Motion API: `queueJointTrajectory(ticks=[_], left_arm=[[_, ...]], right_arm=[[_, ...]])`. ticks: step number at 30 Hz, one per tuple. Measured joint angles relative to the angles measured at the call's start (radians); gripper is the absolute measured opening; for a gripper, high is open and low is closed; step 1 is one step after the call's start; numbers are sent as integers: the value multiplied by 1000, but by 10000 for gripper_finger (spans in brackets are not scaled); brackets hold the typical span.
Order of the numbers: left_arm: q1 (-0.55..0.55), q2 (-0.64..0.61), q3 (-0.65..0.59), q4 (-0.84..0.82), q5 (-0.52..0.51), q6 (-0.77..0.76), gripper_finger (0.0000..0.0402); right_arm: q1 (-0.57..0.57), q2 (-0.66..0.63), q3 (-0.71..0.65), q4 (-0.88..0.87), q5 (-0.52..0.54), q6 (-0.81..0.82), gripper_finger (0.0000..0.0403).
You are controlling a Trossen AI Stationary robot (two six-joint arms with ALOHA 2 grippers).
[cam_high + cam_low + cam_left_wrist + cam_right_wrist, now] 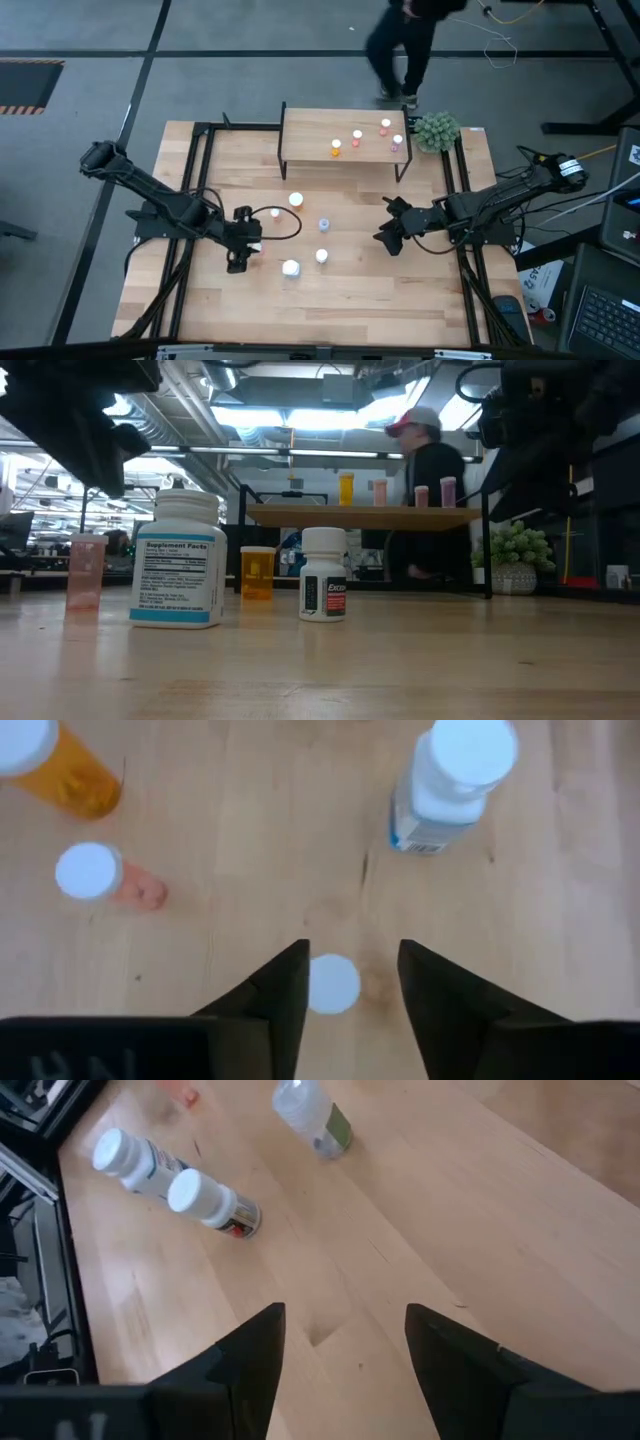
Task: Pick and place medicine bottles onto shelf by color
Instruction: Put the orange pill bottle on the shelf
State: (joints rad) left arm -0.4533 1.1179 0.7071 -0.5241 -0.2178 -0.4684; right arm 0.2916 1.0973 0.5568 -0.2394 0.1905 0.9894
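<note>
Left gripper point(352, 982) open over a white-capped bottle point(333, 984) on the tabletop point(380, 290) — off-centre jaws could topple it. Right gripper point(345, 1342) open, empty; shelf point(310, 130) far.

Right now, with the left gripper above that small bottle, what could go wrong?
1. The left gripper is open above a white cap that sits nearer one finger, so closing may tip the bottle.
2. The pink bottle and orange bottle stand nearby and could be bumped.
</note>
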Motion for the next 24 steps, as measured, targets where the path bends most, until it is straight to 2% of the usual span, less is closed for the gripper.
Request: queueJointTrajectory(ticks=[5,10,24], left_arm=[[0,31,0,-41,38,-2,196],[-1,62,0,-43,17,-1,220],[0,204,0,-40,-35,0,225]], right_arm=[[0,0,0,5,0,-1,210],[-1,0,0,5,0,-2,210],[-1,0,0,4,0,-3,210]])
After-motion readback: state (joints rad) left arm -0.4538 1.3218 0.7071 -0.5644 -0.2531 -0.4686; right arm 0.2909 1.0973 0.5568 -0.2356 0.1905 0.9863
